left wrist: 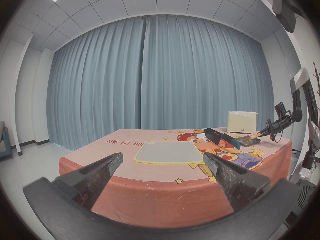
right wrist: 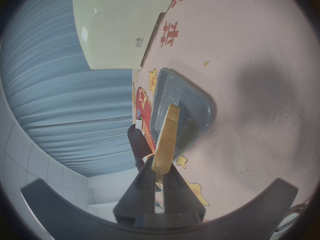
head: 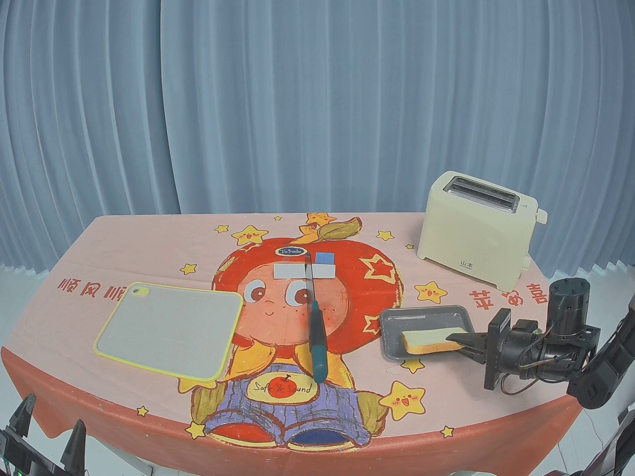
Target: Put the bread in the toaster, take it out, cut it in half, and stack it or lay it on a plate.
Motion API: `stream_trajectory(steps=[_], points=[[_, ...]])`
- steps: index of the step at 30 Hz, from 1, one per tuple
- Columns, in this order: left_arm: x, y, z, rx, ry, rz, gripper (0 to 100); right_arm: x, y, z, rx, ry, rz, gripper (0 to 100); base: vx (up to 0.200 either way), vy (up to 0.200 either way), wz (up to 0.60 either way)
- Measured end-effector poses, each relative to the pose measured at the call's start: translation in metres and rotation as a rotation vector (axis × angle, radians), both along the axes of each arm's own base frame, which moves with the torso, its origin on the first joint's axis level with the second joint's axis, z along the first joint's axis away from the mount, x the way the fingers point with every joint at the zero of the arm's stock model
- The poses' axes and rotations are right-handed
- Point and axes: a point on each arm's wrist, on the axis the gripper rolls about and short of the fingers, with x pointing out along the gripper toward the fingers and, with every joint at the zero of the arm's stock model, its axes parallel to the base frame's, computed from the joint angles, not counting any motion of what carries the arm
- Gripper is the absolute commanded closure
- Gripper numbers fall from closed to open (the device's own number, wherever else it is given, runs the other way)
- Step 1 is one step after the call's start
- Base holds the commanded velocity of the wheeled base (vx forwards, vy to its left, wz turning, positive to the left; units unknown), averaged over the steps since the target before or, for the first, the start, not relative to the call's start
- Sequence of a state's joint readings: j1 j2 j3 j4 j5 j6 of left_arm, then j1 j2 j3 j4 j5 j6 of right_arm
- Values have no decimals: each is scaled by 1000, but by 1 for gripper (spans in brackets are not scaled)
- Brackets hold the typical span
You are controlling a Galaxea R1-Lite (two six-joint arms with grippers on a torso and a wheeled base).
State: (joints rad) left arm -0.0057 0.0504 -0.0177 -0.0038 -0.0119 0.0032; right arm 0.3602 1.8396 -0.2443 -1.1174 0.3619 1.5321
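Observation:
A slice of bread (head: pixel 430 342) lies flat just over the grey tray (head: pixel 397 322) at the table's right front. My right gripper (head: pixel 460 340) is shut on the bread's right edge; the right wrist view shows the bread (right wrist: pixel 166 137) pinched between the fingers (right wrist: pixel 146 180). The cream toaster (head: pixel 479 227) stands behind the tray, its slots empty on top. A knife (head: pixel 316 325) with a blue handle lies mid-table, and a cutting board (head: pixel 172 328) lies to the left. My left gripper (left wrist: pixel 163 170) hangs open just in front of the table's front left edge (head: pixel 49 441).
White and blue small blocks (head: pixel 304 269) sit under the knife's blade near the table's middle. The tablecloth (head: pixel 198 246) is bare behind the cutting board. A blue curtain (head: pixel 297 87) closes off the back.

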Motion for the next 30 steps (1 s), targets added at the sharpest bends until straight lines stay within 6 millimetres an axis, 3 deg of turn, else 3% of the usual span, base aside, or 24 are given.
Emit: stream_trajectory(steps=[30], points=[[0, 0, 0, 0, 0, 0, 0, -1, -1, 23, -24, -212, 40, 100, 0, 0, 0]])
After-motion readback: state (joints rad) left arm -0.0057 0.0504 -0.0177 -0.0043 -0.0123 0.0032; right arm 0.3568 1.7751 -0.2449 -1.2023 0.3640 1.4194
